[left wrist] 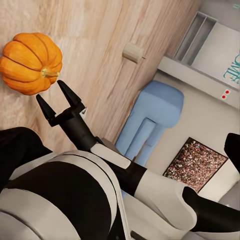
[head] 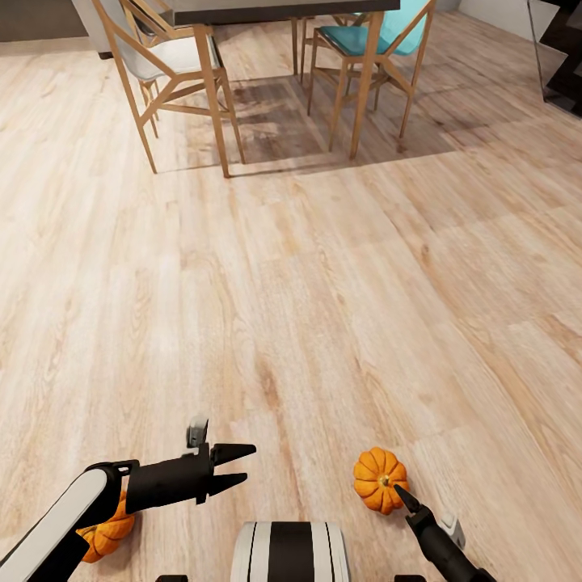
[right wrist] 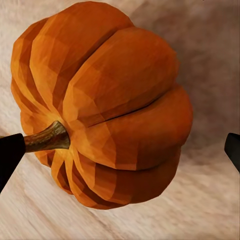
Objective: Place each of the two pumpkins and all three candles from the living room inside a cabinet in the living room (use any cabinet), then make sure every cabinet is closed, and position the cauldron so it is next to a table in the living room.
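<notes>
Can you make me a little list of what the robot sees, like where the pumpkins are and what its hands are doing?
Place: light wood-plank floor
Right pumpkin: on the floor, stem toward the right hand
Right hand: open, fingers either side of that pumpkin, not closed on it
Left pumpkin: on the floor, partly hidden under the left arm
Left hand: open, holding nothing
Candle: on the floor, away from the robot
Far off: dining table with chairs

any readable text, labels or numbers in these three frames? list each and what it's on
"ME": teal letters, turned sideways and cut off by the frame edge, on the white wall panel in the left wrist view; the full word cannot be read.
No other text shows on the pumpkin, the wood floor or the chairs.
</notes>
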{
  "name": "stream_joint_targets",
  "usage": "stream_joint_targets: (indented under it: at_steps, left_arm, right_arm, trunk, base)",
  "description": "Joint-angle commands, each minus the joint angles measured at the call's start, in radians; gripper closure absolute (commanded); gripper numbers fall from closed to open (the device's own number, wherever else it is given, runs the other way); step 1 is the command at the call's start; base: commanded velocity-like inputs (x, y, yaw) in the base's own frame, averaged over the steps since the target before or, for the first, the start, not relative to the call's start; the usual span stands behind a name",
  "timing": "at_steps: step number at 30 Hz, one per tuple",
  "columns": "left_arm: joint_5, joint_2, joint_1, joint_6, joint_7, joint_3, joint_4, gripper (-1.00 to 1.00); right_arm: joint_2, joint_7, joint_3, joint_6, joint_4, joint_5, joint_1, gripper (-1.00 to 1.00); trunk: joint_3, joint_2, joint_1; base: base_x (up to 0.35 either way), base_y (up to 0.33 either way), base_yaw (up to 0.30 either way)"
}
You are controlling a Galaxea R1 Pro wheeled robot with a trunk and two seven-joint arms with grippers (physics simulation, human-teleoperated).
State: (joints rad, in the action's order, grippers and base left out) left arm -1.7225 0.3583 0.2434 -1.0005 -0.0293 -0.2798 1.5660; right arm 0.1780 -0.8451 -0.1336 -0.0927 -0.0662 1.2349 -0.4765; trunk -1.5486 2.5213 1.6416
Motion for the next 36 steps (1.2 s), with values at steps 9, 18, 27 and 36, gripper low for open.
stream_joint_targets:
  at_steps: [9, 18, 27, 36]
  left_arm:
    - [-0.005, 0.001, 0.001, -0.001, -0.003, -0.001, 0.000, -1.00]
    - [-0.005, 0.001, 0.001, -0.001, -0.003, -0.001, 0.000, -1.00]
    - [-0.005, 0.001, 0.001, -0.001, -0.003, -0.001, 0.000, -1.00]
    - [-0.005, 0.001, 0.001, 0.000, -0.003, -0.002, -0.001, -1.00]
  right_arm:
    - [0.000, -0.003, -0.006, -0.009, 0.000, 0.011, 0.000, -1.00]
    - [0.000, -0.003, -0.006, -0.008, 0.000, 0.011, -0.001, -1.00]
    - [0.000, -0.002, -0.006, -0.007, 0.000, 0.011, 0.000, -1.00]
    - [-0.001, 0.016, -0.006, -0.004, 0.000, 0.011, 0.000, -1.00]
  trunk:
    - [-0.020, 0.001, 0.002]
    - [-0.028, 0.002, 0.003]
    - [-0.028, 0.002, 0.003]
    - [-0.028, 0.002, 0.003]
  base:
    - [0.000, 0.000, 0.000]
    - [0.001, 0.000, 0.000]
    - [0.066, 0.034, 0.000]
    - [0.089, 0.001, 0.000]
